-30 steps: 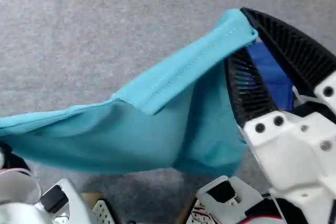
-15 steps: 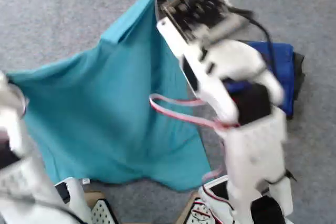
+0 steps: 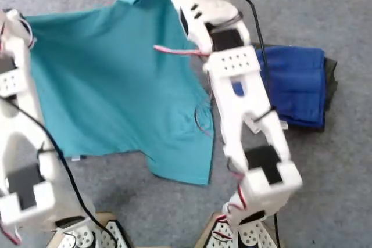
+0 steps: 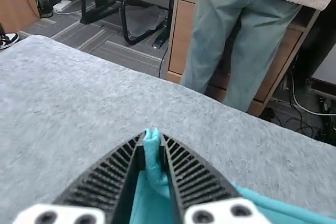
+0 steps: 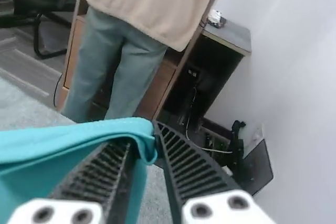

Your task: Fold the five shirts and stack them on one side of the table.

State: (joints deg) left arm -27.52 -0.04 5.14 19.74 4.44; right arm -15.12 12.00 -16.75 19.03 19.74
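Observation:
A teal shirt is stretched out between both arms, its lower part draped onto the grey table. My left gripper is shut on one corner of the teal shirt at the far left. My right gripper is shut on another edge of the teal shirt at the table's far middle. A folded blue shirt lies on a folded dark shirt at the right side.
The right arm stretches from the near edge up the middle of the table, beside the folded stack. The left arm stands along the left edge. The arm bases sit at the near edge.
Both grippers have carried the teal shirt away from the camera toward the far side, spreading it wide. The folded blue stack is now less covered.

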